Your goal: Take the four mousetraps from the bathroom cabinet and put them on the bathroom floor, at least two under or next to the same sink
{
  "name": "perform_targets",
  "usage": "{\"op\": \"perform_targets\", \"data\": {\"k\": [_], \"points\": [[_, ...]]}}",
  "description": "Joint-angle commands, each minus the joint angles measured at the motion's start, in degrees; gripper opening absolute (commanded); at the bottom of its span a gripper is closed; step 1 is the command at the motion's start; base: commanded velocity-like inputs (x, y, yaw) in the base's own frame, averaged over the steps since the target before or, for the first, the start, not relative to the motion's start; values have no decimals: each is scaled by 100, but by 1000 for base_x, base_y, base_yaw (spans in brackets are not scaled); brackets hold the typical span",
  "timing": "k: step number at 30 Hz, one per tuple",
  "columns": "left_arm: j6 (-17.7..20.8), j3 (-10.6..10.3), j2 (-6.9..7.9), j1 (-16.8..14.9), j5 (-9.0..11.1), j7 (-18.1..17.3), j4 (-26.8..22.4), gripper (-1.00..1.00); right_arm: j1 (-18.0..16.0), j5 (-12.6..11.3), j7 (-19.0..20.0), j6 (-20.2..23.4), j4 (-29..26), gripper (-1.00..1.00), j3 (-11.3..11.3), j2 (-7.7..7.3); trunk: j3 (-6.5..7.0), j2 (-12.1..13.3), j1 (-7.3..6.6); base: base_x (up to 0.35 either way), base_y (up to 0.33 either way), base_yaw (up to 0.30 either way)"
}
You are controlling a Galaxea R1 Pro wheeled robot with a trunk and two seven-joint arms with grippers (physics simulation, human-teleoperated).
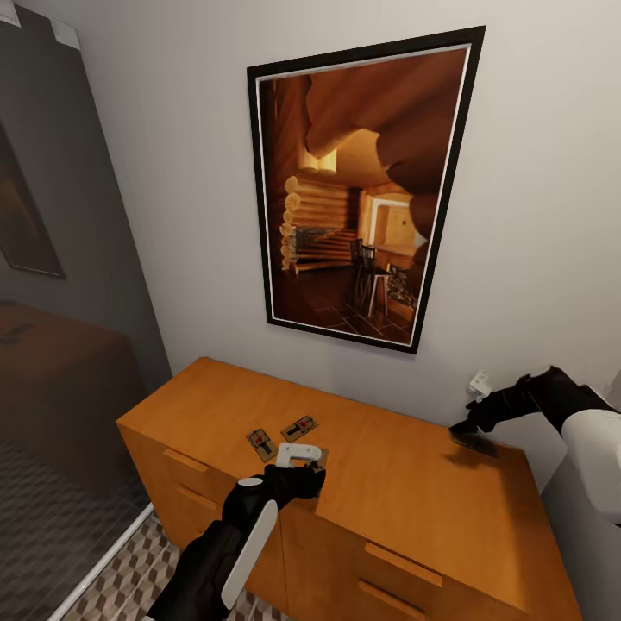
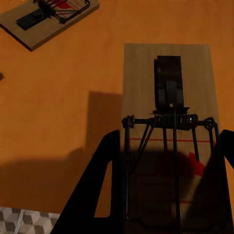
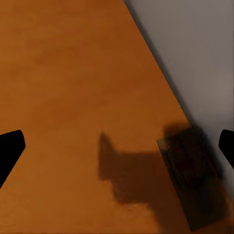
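Four small flat wooden mousetraps lie on top of the low orange-brown wooden cabinet [image 1: 405,483]. The nearest mousetrap [image 2: 168,126] lies between the black fingers [image 2: 97,195] of the left gripper [image 1: 302,470], which straddle the board's red-marked end, jaws spread about as wide as the board; contact cannot be told. Two more mousetraps [image 1: 261,443] [image 1: 299,427] lie just beyond. The right gripper [image 1: 466,424] hovers wide open over the shadowed fourth mousetrap [image 3: 192,178] near the white wall [image 1: 535,172], holding nothing.

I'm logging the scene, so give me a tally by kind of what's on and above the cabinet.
Mousetraps on the cabinet top: 4 ()
Framed pictures on the wall above it: 1
Total: 5
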Motion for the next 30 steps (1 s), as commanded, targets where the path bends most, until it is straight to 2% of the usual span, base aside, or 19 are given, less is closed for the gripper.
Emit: {"op": "perform_targets", "data": {"k": [1, 4, 11, 30], "points": [[23, -9, 0, -5, 26, 50, -7, -100, -6, 19, 41, 60, -4, 100, -47, 37, -14, -14, 4, 0, 0, 0], [17, -17, 0, -5, -26, 46, -7, -100, -6, 10, 65, 62, -1, 100, -47, 98, -14, -14, 4, 0, 0, 0], [12, -20, 0, -5, -51, 48, -7, -100, -6, 50, 67, 57, 0, 100, -47, 110, -14, -14, 4, 0, 0, 0], [1, 7, 0, -5, -49, 39, -9, -100, -6, 125, -345, 80, 66, 100, -48, 110, -14, -14, 4, 0, 0, 0]]}}
